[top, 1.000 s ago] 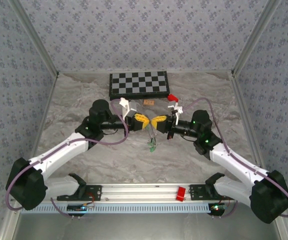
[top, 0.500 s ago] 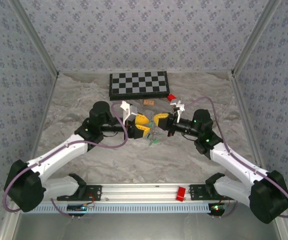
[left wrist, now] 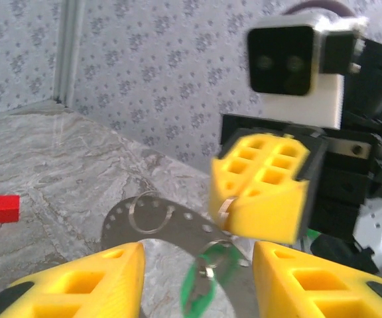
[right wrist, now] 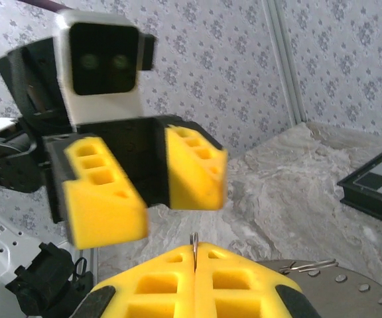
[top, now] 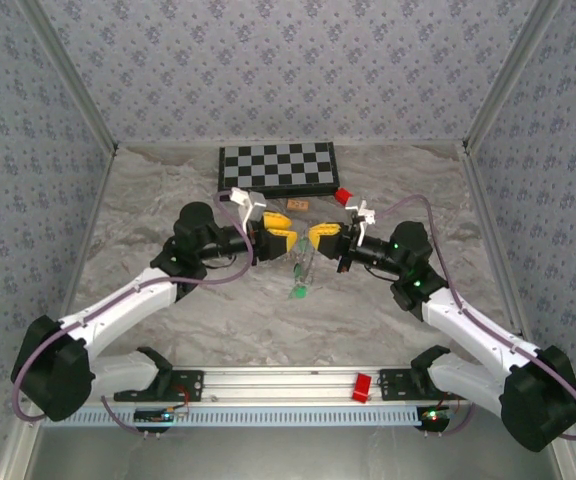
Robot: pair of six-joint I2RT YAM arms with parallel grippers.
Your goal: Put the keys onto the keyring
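Grey floral-patterned walls [top: 288, 60] enclose a pale marbled tabletop [top: 158, 200].

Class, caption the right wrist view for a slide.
Right gripper pinches the keyring, facing the open left gripper.

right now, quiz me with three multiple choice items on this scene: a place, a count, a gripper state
1. The chessboard lies: a) on the near rail b) at the far side of the table c) under the left arm
2. Red blocks in the top view: a) one b) two c) four
3. The right gripper is: a) wide open b) shut on a red block c) shut on the keyring
Key: 1b, the top view shows it at the back; 2b, one beside the board, one on the rail; 3c, a thin wire stands between its pressed fingers.
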